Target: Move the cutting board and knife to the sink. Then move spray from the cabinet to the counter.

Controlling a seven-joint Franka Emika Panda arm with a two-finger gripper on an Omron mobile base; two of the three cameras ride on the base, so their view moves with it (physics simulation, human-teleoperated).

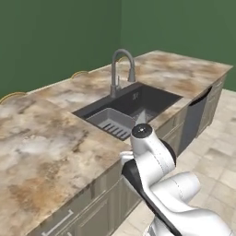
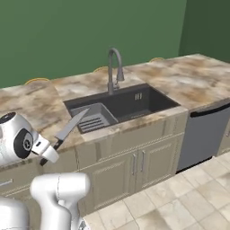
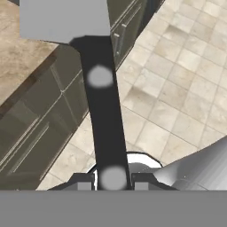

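The gripper [image 3: 113, 179] is clamped on the knife [image 2: 71, 126] by its dark handle, blade raised just before the sink [image 2: 148, 102]. Carry it over the basin and lower before releasing, I'd judge

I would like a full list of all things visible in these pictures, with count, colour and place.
knife: one, dark handle, grey blade, held in the tool, blade pointing toward the sink
sink: one, dark grey, set in the counter
basket insert: one, light grey, ribbed, left part of the sink
faucet: one, grey, behind the sink
counter: one, beige-brown marbled
low cabinets: beige, under the counter
dishwasher: one, grey, right of the low cabinets
floor: beige tiles
arm: one, white with dark joints
tool: one, shut on the knife handle
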